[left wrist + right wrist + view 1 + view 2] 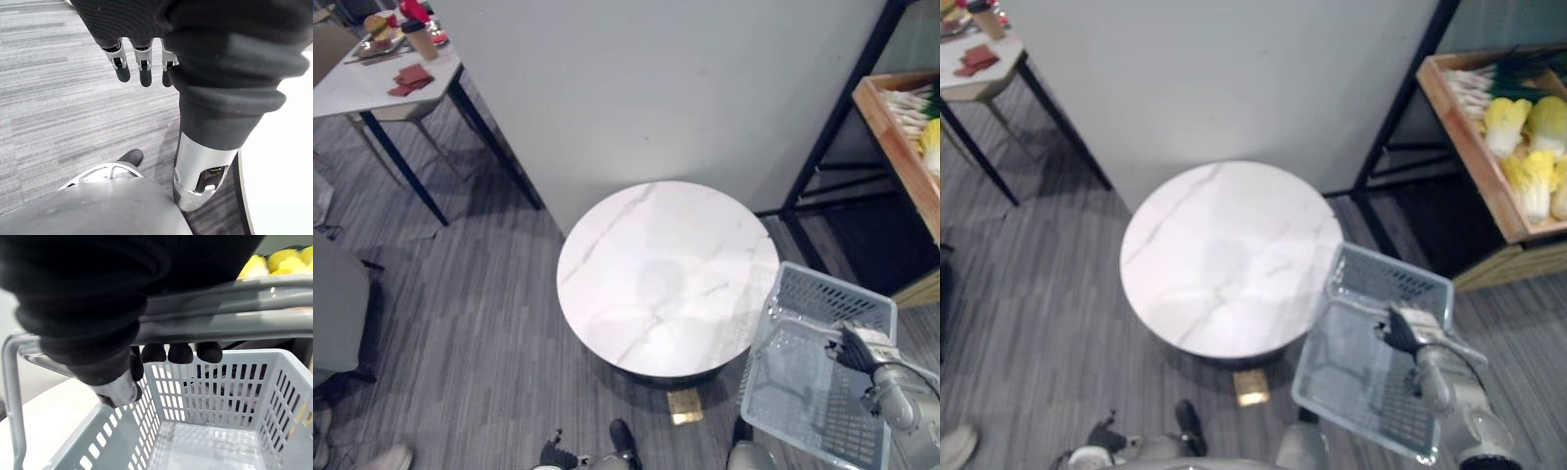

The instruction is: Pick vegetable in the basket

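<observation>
Basket [1386, 279] time! It is grey, with lots of little holes, and it hangs just beside the round white worktop [1224, 255], on the robot's right. The right hand [1404, 331] has its fingers [181, 352] curled tight round the basket's handle [230, 308], so it is holding the basket up. The basket is empty. No vegetable is in it yet.

The vegetables are up on the right, in a wooden crate [1471, 152] on a black shelf [1399, 103]. I can see yellow cabbages [1510, 122] and some long green onions [1479, 83]. They are well apart from the basket.

The left hand [142, 61] hangs low over the floor. Its fingers are straight and loose, and it holds nothing.

So I think the job is only at the start: the carrying part is ready, the picking part is not done. Next, the robot likely needs to turn toward the crate and get close. Then the free left hand can reach in, close round one cabbage and drop it in the basket. The basket should be kept level for that.
</observation>
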`<state>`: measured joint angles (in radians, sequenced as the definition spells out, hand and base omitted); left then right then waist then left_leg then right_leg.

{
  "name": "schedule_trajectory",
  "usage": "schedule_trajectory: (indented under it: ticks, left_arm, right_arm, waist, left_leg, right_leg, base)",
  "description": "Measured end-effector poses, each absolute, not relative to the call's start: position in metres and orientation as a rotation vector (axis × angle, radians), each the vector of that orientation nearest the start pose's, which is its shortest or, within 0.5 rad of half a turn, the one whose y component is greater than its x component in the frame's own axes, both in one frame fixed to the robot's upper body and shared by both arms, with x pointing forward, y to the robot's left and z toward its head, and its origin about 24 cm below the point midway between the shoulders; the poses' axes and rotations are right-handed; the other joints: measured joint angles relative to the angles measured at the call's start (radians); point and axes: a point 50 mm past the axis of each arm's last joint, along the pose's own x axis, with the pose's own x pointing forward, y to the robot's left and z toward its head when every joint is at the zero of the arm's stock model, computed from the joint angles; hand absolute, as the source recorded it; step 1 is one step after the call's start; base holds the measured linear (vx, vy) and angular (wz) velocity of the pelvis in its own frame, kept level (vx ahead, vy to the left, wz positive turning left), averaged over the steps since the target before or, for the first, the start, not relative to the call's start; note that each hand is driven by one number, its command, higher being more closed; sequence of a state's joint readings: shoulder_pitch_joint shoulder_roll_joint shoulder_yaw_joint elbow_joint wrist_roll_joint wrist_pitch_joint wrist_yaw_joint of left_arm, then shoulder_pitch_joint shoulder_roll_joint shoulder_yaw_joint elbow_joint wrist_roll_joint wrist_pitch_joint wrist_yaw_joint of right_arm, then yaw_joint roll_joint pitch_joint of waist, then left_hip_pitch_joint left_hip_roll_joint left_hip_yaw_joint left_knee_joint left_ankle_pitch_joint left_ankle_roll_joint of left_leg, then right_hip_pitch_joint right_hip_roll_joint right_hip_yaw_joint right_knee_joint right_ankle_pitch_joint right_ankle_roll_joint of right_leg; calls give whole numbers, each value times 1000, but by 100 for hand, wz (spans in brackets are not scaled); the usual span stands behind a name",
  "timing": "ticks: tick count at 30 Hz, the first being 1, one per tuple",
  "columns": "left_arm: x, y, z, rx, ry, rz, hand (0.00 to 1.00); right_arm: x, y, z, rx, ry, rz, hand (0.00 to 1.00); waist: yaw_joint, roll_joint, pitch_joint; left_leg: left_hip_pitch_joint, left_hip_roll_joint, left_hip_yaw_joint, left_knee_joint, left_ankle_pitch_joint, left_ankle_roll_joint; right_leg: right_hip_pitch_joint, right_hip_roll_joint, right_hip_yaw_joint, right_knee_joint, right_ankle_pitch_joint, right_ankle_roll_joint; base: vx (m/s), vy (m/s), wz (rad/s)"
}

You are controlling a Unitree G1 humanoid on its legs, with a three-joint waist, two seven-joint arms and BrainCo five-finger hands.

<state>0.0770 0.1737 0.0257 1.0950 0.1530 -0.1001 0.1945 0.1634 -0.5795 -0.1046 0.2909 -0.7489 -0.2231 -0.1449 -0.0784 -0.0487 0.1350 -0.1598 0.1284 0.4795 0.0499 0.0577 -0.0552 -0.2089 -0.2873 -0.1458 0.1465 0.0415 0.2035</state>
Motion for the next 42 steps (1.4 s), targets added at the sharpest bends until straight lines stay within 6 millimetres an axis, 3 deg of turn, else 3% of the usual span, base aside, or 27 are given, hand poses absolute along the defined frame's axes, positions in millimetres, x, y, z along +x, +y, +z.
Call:
schedule_trajectory:
  ticks: [1, 2, 3, 4, 5, 6, 8, 10, 11, 12, 13, 14, 16, 17, 19, 21, 23, 25, 27, 28, 30, 31, 33, 35, 36, 39, 42]
  left_arm:
    - [96, 231, -153, 384, 1043, 203, 0]
    - [102, 235, -151, 390, 1030, 210, 0]
    - [98, 234, -153, 386, 1044, 213, 0]
    - [99, 234, -152, 383, 1041, 214, 0]
    - [94, 234, -153, 401, 1047, 203, 0]
    - [89, 238, -153, 400, 1056, 219, 0]
    - [86, 244, -152, 413, 1060, 213, 0]
    - [84, 245, -152, 408, 1068, 203, 0]
    - [84, 245, -152, 404, 1069, 200, 0]
    - [82, 245, -152, 400, 1075, 199, 0]
    - [81, 245, -152, 395, 1076, 201, 0]
    - [82, 243, -153, 389, 1076, 200, 0]
    - [82, 233, -155, 339, 1077, 215, 0]
    - [82, 231, -156, 327, 1076, 220, 0]
    - [83, 231, -156, 322, 1077, 224, 0]
    - [80, 223, -158, 304, 1091, 217, 0]
    - [78, 221, -159, 299, 1098, 215, 0]
    - [77, 220, -159, 297, 1100, 216, 0]
    - [75, 219, -160, 293, 1106, 222, 0]
    - [71, 217, -161, 287, 1114, 227, 0]
    - [64, 215, -163, 259, 1127, 264, 0]
    - [64, 214, -163, 261, 1120, 265, 0]
    - [68, 218, -162, 271, 1111, 269, 0]
    - [71, 214, -161, 265, 1093, 262, 0]
    - [72, 209, -161, 257, 1085, 255, 0]
    - [88, 216, -156, 289, 1034, 253, 0]
    - [91, 216, -155, 302, 1021, 239, 0]
  right_arm:
    - [202, -301, 13, -1297, 194, -11, 100]
    - [205, -299, 16, -1293, 179, -21, 100]
    - [216, -295, 21, -1282, 146, -38, 100]
    - [220, -293, 23, -1277, 134, -44, 100]
    - [220, -294, 24, -1281, 132, -45, 100]
    - [221, -294, 24, -1280, 131, -47, 100]
    - [230, -292, 32, -1292, 98, -46, 100]
    - [244, -289, 46, -1327, 33, -31, 100]
    - [246, -287, 49, -1328, 16, -29, 100]
    - [248, -283, 48, -1330, 8, -9, 100]
    - [249, -279, 46, -1335, 0, 18, 100]
    - [250, -277, 46, -1338, -4, 29, 100]
    - [257, -269, 49, -1369, -35, 80, 100]
    - [261, -265, 52, -1376, -55, 93, 100]
    - [263, -261, 52, -1378, -65, 111, 100]
    - [253, -265, 43, -1383, -19, 135, 100]
    - [247, -270, 42, -1408, -3, 152, 100]
    - [245, -274, 47, -1436, -8, 156, 100]
    - [246, -275, 48, -1445, -9, 145, 100]
    - [246, -274, 48, -1449, -12, 145, 100]
    - [246, -269, 44, -1430, -15, 146, 100]
    - [246, -264, 42, -1413, -16, 144, 100]
    - [246, -261, 40, -1398, -14, 139, 100]
    - [247, -261, 41, -1397, -18, 138, 100]
    - [249, -259, 42, -1396, -26, 136, 100]
    - [246, -251, 34, -1368, -31, 173, 100]
    - [245, -250, 34, -1366, -34, 179, 100]
  waist:
    - [-3, -8, 0]
    - [-4, -18, 2]
    - [16, 14, 1]
    - [15, 17, 14]
    - [0, 4, 18]
    - [3, -17, 18]
    - [9, -42, 2]
    - [12, -56, -7]
    - [13, -50, -5]
    - [14, -58, -25]
    - [17, -60, -31]
    - [20, -53, -32]
    - [55, -2, -52]
    - [62, 6, -56]
    - [49, 26, -50]
    - [17, 72, -47]
    - [1, 91, -44]
    - [0, 81, -35]
    - [2, 81, -29]
    - [2, 83, -27]
    - [3, 86, -21]
    - [4, 85, -13]
    - [3, 67, 1]
    - [11, 75, 21]
    - [29, 101, 17]
    - [27, 57, 47]
    - [26, 59, 46]
  left_leg:
    - [-9, 3, 11, 22, -16, 4]
    - [-27, 20, 42, 66, -47, 27]
    - [-16, 84, 124, 41, -49, 57]
    - [0, 102, 160, 28, -47, 60]
    - [44, 109, 202, -1, -38, 73]
    - [85, 107, 253, -16, -32, 82]
    - [105, 111, 313, -20, -33, 81]
    - [120, 125, 400, -25, -31, 84]
    - [126, 132, 432, -24, -28, 88]
    - [127, 140, 477, -24, -22, 91]
    - [127, 157, 524, -13, -15, 90]
    - [126, 170, 547, -4, -14, 88]
    - [114, 220, 650, 29, 19, 77]
    - [110, 242, 700, 48, 38, 59]
    - [110, 288, 752, 111, 39, 57]
    - [129, 384, 749, 211, 40, 56]
    - [158, 451, 740, 295, 63, 31]
    - [163, 472, 655, 374, 121, 15]
    - [144, 422, 480, 426, 116, -38]
    - [142, 359, 395, 443, 72, -69]
    - [143, 246, 253, 415, -37, -61]
    - [149, 176, 129, 353, -104, -56]
    - [170, 102, 43, 257, -157, -57]
    - [182, 31, -37, 87, -160, -55]
    - [189, 15, -53, 20, -170, -43]
    - [171, -44, -46, 51, -176, -34]
    - [171, -65, -6, 63, -225, -1]
  right_leg:
    - [-16, -1, -7, 3, 23, -8]
    - [-69, 12, -36, 18, 102, -47]
    - [-72, 61, -106, -33, 196, -110]
    - [-83, 53, -176, 95, 116, -186]
    - [-76, 17, -281, 352, -45, -237]
    - [-25, -15, -331, 483, -89, -233]
    - [21, -45, -361, 541, -101, -246]
    - [31, -84, -376, 585, -103, -249]
    - [41, -99, -377, 591, -102, -248]
    - [54, -114, -374, 565, -92, -232]
    - [54, -102, -378, 514, -119, -187]
    - [56, -88, -393, 478, -137, -173]
    - [33, -2, -394, 320, -158, -164]
    - [20, 17, -397, 268, -173, -155]
    - [20, 61, -384, 183, -189, -159]
    - [70, 134, -378, 114, -177, -179]
    - [96, 167, -346, 90, -173, -186]
    - [94, 165, -280, 81, -167, -198]
    - [96, 151, -199, 55, -147, -202]
    - [94, 150, -140, 25, -132, -196]
    - [98, 174, -44, -29, -105, -212]
    - [98, 192, 13, -47, -98, -220]
    - [90, 190, 77, -53, -62, -212]
    - [64, 199, 145, -54, -39, -178]
    - [26, 221, 195, -54, -22, -152]
    - [27, 169, 224, -145, 50, -109]
    - [20, 163, 270, -182, 93, -88]
  base:
    - [-80, 109, -82]
    - [-145, 67, -150]
    - [-178, 8, -163]
    - [-190, -13, -147]
    - [-132, 12, -109]
    - [-108, 50, -103]
    - [-131, -9, -108]
    - [-201, -84, -117]
    - [-274, -204, -104]
    - [-318, -312, -113]
    - [-225, -255, -106]
    - [-192, -352, -132]
    - [-164, -350, -167]
    - [-125, -335, -161]
    - [-70, -333, -97]
    - [-46, -273, -42]
    - [-90, -199, -58]
    - [-85, -106, -88]
    - [-78, -50, -100]
    - [-55, 3, -135]
    - [-7, 62, -157]
    - [35, 108, -118]
    - [12, 134, -85]
    - [-54, 204, -107]
    - [-50, 231, -124]
    - [-20, 186, -61]
    - [8, 170, -51]
